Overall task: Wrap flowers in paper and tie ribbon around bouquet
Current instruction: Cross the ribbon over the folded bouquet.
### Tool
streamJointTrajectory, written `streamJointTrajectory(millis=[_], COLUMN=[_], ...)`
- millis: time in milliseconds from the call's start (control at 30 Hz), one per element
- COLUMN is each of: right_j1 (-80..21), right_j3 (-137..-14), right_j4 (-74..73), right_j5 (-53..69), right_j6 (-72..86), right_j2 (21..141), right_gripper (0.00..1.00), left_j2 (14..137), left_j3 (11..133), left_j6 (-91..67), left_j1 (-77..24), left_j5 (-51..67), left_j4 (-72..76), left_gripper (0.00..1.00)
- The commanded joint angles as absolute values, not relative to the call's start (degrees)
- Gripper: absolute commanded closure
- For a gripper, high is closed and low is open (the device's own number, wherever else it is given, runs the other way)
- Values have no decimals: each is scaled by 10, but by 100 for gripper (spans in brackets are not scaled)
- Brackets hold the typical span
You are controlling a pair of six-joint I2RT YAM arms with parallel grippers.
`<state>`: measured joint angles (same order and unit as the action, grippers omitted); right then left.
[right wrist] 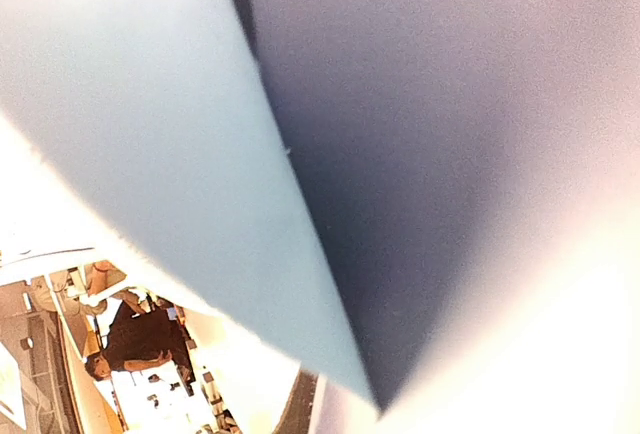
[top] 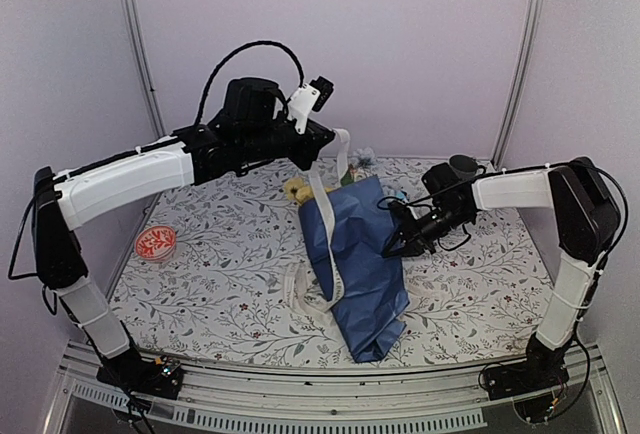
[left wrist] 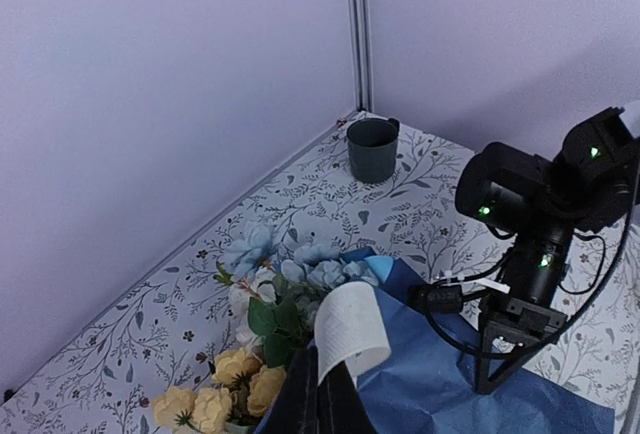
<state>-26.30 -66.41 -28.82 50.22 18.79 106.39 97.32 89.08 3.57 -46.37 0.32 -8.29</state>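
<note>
The bouquet lies lengthwise on the table, its dark blue paper (top: pixel 362 264) (left wrist: pixel 450 379) rolled into a cone round the flowers (top: pixel 297 190) (left wrist: pixel 262 299), whose yellow, white and pale blooms stick out at the far end. The cream ribbon (top: pixel 322 216) (left wrist: pixel 350 329) rises from a loose loop at the cone's left side up to my raised left gripper (top: pixel 333 146) (left wrist: pixel 322 379), which is shut on its end. My right gripper (top: pixel 391 248) (left wrist: pixel 488 379) is shut, with its tips against the paper's right edge. The right wrist view shows mostly blurred blue paper (right wrist: pixel 200 134) close up; its fingers are hidden.
A floral-print cloth (top: pixel 220 284) covers the table. A small red-patterned dish (top: pixel 155 243) sits at the left edge. A dark cup (left wrist: pixel 372 149) stands in the far corner by the wall post. Walls close in the back and both sides.
</note>
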Motion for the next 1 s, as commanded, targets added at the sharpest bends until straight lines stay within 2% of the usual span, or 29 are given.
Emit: streamJointTrajectory(millis=[0, 133, 400, 533, 767, 967], right_j1=[-281, -301, -318, -330, -332, -331], right_j3=[-647, -592, -519, -515, -539, -575], right_j4=[-255, -181, -60, -64, -173, -299], right_j5=[532, 524, 500, 484, 364, 265], right_j6=[225, 282, 369, 374, 326, 280], right_j2=[1025, 1024, 1030, 1032, 963, 879], right_gripper=[100, 100, 100, 100, 64, 49], left_j2=[989, 1014, 1119, 1176, 1248, 1258], left_j3=[868, 818, 792, 807, 839, 834], left_j6=[24, -19, -97, -104, -89, -70], left_j1=[-477, -507, -516, -520, -533, -534], left_j5=[111, 193, 220, 225, 213, 183], left_j4=[-98, -73, -65, -65, -104, -127], left_gripper=[100, 100, 100, 100, 100, 100])
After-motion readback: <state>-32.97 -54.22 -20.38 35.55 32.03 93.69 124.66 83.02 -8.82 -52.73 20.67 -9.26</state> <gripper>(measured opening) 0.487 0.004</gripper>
